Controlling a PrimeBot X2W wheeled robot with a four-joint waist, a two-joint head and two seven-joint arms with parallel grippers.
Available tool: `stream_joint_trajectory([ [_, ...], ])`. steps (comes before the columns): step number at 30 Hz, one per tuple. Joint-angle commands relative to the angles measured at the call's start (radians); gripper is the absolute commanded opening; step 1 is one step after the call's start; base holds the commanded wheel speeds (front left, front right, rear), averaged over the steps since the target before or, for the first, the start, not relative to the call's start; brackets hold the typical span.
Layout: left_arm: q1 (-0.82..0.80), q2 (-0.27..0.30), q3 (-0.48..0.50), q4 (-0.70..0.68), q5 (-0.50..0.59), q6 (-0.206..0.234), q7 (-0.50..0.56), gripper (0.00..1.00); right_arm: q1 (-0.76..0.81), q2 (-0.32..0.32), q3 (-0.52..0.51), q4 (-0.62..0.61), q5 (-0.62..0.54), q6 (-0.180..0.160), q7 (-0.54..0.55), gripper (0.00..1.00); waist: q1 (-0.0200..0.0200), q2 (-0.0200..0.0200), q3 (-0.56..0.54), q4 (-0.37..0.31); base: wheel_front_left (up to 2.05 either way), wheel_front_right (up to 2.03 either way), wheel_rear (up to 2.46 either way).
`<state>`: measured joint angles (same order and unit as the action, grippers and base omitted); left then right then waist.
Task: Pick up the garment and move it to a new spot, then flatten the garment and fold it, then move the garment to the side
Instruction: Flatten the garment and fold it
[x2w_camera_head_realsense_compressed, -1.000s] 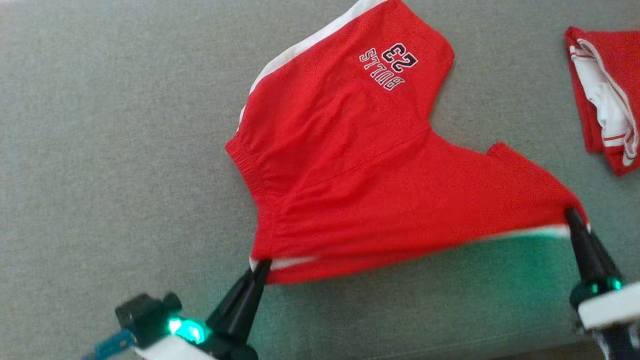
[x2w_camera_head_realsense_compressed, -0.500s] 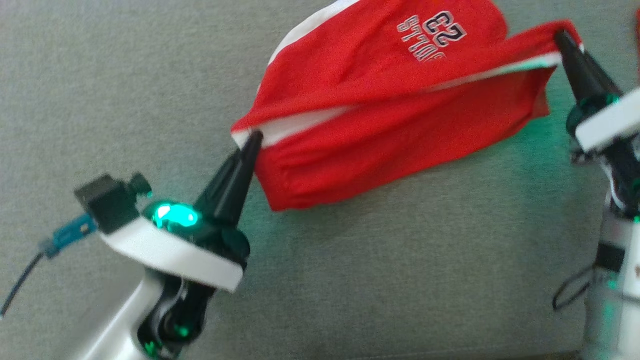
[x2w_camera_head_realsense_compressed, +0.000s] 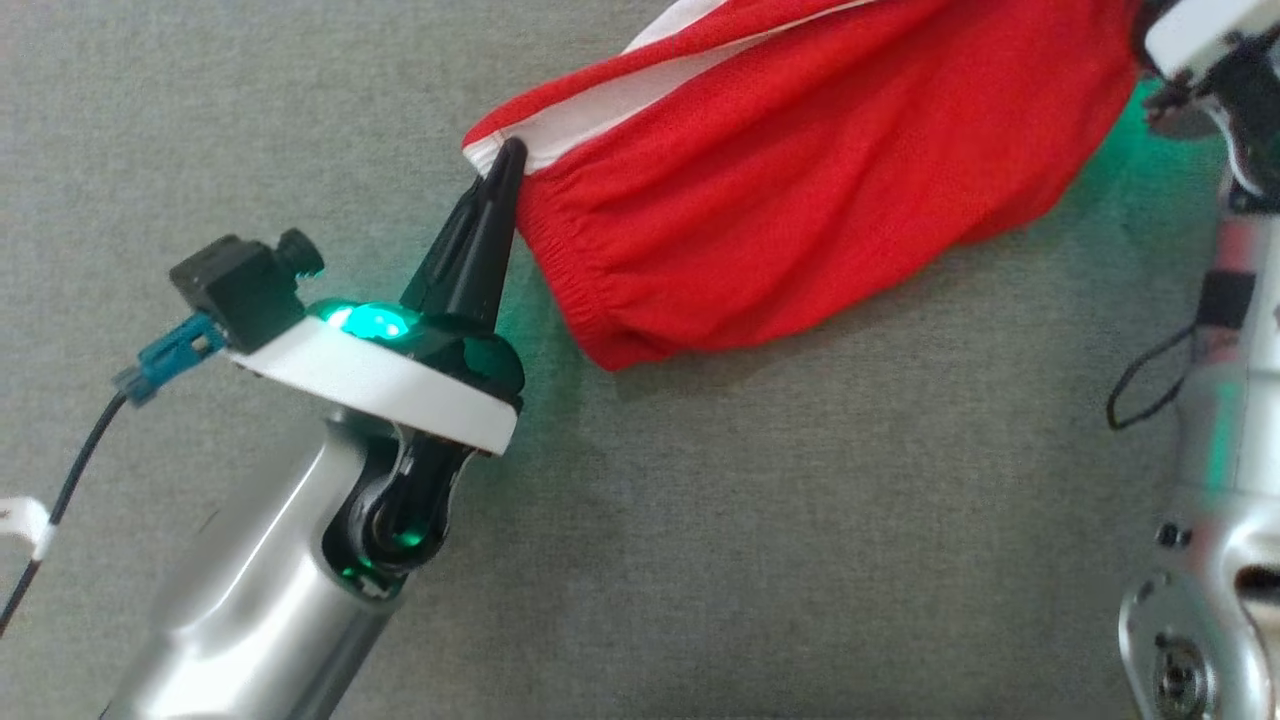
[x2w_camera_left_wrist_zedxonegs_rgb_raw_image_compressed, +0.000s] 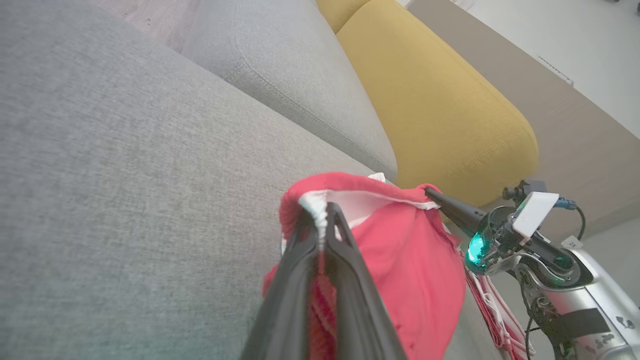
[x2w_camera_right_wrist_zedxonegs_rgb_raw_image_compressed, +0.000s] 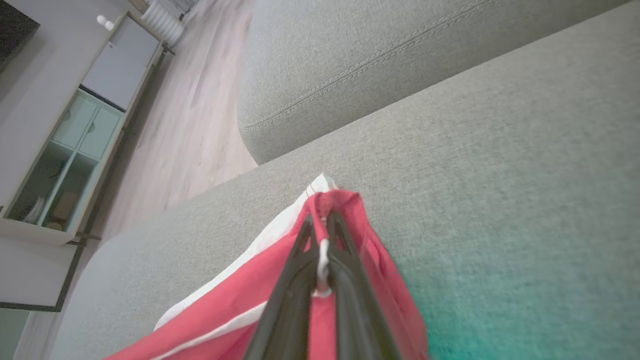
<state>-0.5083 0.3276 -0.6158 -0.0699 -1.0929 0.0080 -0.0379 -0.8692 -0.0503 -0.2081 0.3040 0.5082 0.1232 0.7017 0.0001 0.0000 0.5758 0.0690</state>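
Garment (x2w_camera_head_realsense_compressed: 800, 180) is hanging stretched over the sofa (x2w_camera_head_realsense_compressed: 700, 550). Left gripper (x2w_camera_head_realsense_compressed: 510, 152) is pinching one white-trimmed corner; right gripper (x2w_camera_right_wrist_zedxonegs_rgb_raw_image_compressed: 322, 222) is pinching the opposite corner. Carrying the two corners over to the far side is probably folding the cloth in half.

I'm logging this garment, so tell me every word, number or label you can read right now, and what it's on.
No text can be read.
Shorts: only plain red cloth and white trim face the cameras, no print.
Small white tag beside the right arm: marks too small to read.
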Motion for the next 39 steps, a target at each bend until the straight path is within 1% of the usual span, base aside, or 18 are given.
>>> stream_joint_trajectory([
  [1,-0.028,0.011,0.031,-0.015,0.005,-0.011,-0.011,0.00,-0.043,0.000,0.012,-0.018,-0.025,0.008,0.012,0.00,-0.0001,0.0000,0.015,0.017,0.00,0.00,0.00],
  [5,-0.041,-0.004,0.018,0.024,0.006,-0.029,-0.013,0.00,-0.079,0.000,0.016,0.019,-0.053,0.008,0.008,0.00,-0.0001,0.0000,0.020,0.030,0.00,0.00,0.00],
  [10,-0.045,-0.021,0.014,0.061,0.006,-0.036,-0.027,0.00,-0.086,0.000,0.021,0.047,-0.064,0.008,-0.012,0.00,-0.0001,0.0000,0.016,0.039,0.00,0.00,0.00],
  [11,-0.045,-0.024,0.013,0.067,0.006,-0.036,-0.029,0.00,-0.088,0.000,0.022,0.048,-0.059,0.008,-0.021,0.08,-0.0001,0.0000,0.016,0.040,0.00,0.00,0.00],
  [12,-0.045,-0.025,0.014,0.072,0.006,-0.035,-0.031,0.00,-0.089,0.000,0.022,0.050,-0.054,0.008,-0.030,0.37,-0.0001,0.0000,0.016,0.040,0.00,0.00,0.00],
  [13,-0.045,-0.027,0.014,0.076,0.007,-0.033,-0.034,0.00,-0.090,0.000,0.026,0.051,-0.049,0.008,-0.039,0.76,-0.0001,0.0000,0.016,0.040,0.00,0.00,0.00],
  [14,-0.044,-0.027,0.016,0.081,0.010,-0.029,-0.037,0.06,-0.091,0.000,0.032,0.050,-0.042,0.008,-0.047,1.00,-0.0001,0.0000,0.016,0.040,0.00,0.00,0.00],
  [15,-0.042,-0.029,0.018,0.084,0.011,-0.024,-0.041,0.24,-0.092,0.000,0.037,0.048,-0.034,0.008,-0.058,1.00,-0.0001,0.0000,0.017,0.040,0.00,0.00,0.00],
  [17,-0.037,-0.030,0.019,0.087,0.010,-0.020,-0.045,0.39,-0.094,0.000,0.042,0.041,-0.027,0.008,-0.089,1.00,-0.0001,0.0000,0.019,0.038,0.00,0.00,0.00],
  [18,-0.034,-0.030,0.019,0.087,0.011,-0.018,-0.048,0.48,-0.093,0.000,0.041,0.040,-0.025,0.008,-0.099,1.00,-0.0001,0.0000,0.019,0.037,0.00,0.00,0.00],
  [19,-0.030,-0.029,0.017,0.089,0.013,-0.014,-0.048,0.97,-0.093,0.000,0.042,0.034,-0.016,0.008,-0.113,1.00,-0.0001,0.0000,0.019,0.036,0.00,0.00,0.00],
  [20,-0.027,-0.029,0.019,0.089,0.016,-0.008,-0.052,1.00,-0.093,0.000,0.040,0.025,-0.005,0.008,-0.132,1.00,-0.0001,0.0000,0.020,0.035,0.00,0.00,0.00],
  [26,0.010,-0.013,0.039,0.090,0.069,0.049,-0.118,1.00,-0.038,-0.006,0.038,-0.039,0.017,0.008,-0.197,1.00,-0.0001,0.0000,0.003,0.020,0.00,0.00,0.00],
  [29,0.040,0.006,0.035,0.075,0.111,0.080,-0.144,1.00,0.024,-0.047,0.075,-0.089,0.005,0.008,-0.198,1.00,-0.0001,0.0000,-0.011,0.011,0.00,0.00,0.00],
  [32,0.071,0.030,0.032,0.050,0.177,0.125,-0.173,1.00,0.089,-0.102,0.114,-0.130,-0.026,0.008,-0.206,1.00,-0.0001,0.0000,-0.026,0.004,0.00,0.00,0.00],
  [33,0.071,0.030,0.032,0.050,0.177,0.125,-0.173,1.00,0.089,-0.102,0.114,-0.130,-0.026,0.008,-0.206,1.00,-0.0001,0.0000,-0.026,0.004,0.00,0.00,0.00],
  [37,0.113,0.033,0.060,0.000,0.296,0.202,-0.214,1.00,0.152,-0.153,0.155,-0.145,-0.071,0.008,-0.205,1.00,-0.0001,0.0000,-0.049,0.003,0.00,0.00,0.00],
  [39,0.135,0.022,0.074,-0.031,0.361,0.226,-0.221,1.00,0.164,-0.160,0.160,-0.140,-0.081,0.008,-0.193,1.00,-0.0001,0.0000,-0.056,0.010,0.00,0.00,0.00],
])
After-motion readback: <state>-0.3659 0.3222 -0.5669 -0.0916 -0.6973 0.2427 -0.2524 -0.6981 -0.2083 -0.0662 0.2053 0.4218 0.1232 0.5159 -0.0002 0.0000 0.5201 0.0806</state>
